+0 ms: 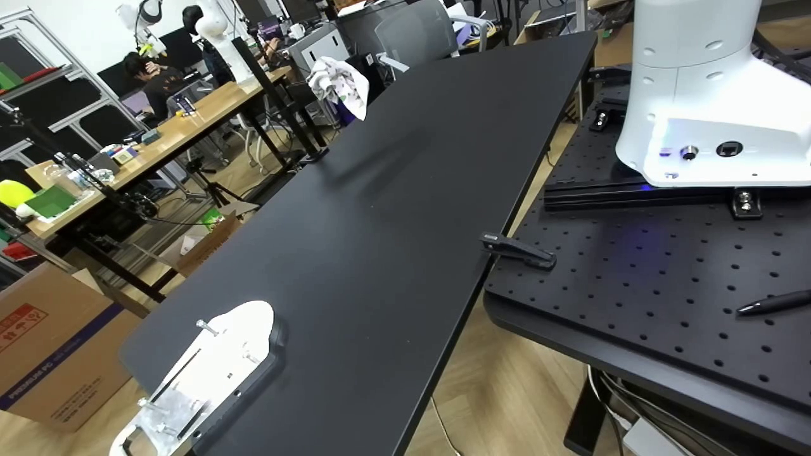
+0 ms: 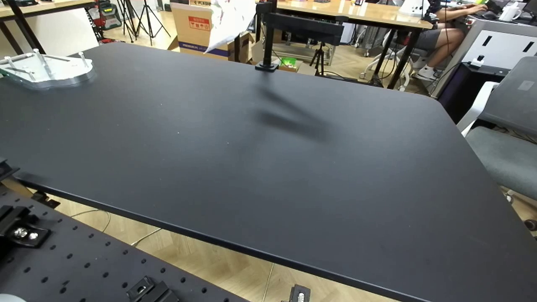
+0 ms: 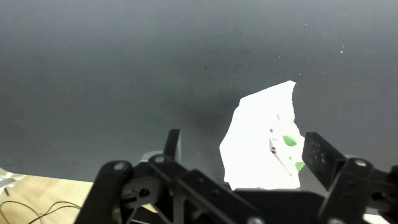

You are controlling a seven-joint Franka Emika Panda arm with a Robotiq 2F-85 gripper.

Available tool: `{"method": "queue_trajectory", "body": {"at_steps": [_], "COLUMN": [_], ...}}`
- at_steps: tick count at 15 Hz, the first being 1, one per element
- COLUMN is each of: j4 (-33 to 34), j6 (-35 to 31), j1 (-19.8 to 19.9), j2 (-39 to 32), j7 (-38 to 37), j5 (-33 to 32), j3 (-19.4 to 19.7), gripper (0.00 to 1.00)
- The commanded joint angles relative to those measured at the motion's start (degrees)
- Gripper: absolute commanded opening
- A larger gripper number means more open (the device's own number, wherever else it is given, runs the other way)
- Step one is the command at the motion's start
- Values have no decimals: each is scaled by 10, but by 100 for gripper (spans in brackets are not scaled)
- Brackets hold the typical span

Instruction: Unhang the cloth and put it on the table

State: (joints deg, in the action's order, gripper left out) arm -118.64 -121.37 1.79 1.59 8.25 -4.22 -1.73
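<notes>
The cloth is white with faint marks and hangs crumpled above the far side of the black table. In an exterior view the cloth hangs tip down, its top cut off by the frame. What holds it is not clearly visible. In the wrist view the cloth shows green leaf prints and lies in view between the fingers of my open gripper, nearer the right finger. I cannot tell whether that finger touches it. My gripper is out of both exterior views. The table shows behind the cloth.
A black post with a crossbar stands at the table's far edge. A white oblong plate with metal pins lies at one table end. The robot base stands on a black perforated plate. A chair stands beyond the table.
</notes>
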Motion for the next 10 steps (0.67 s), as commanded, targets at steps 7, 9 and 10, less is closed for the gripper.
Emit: {"method": "queue_trajectory", "body": {"at_steps": [7,9,10], "j4": [152,172,181], "j6": [81,90,94], "j1": [-34,-33,-33], "j2": [-150,-169,-176], "j7": [35,38,38], "j5": [-13,-21,-25], "j3": [-7,-6,-5], "gripper": [100,74,67]}}
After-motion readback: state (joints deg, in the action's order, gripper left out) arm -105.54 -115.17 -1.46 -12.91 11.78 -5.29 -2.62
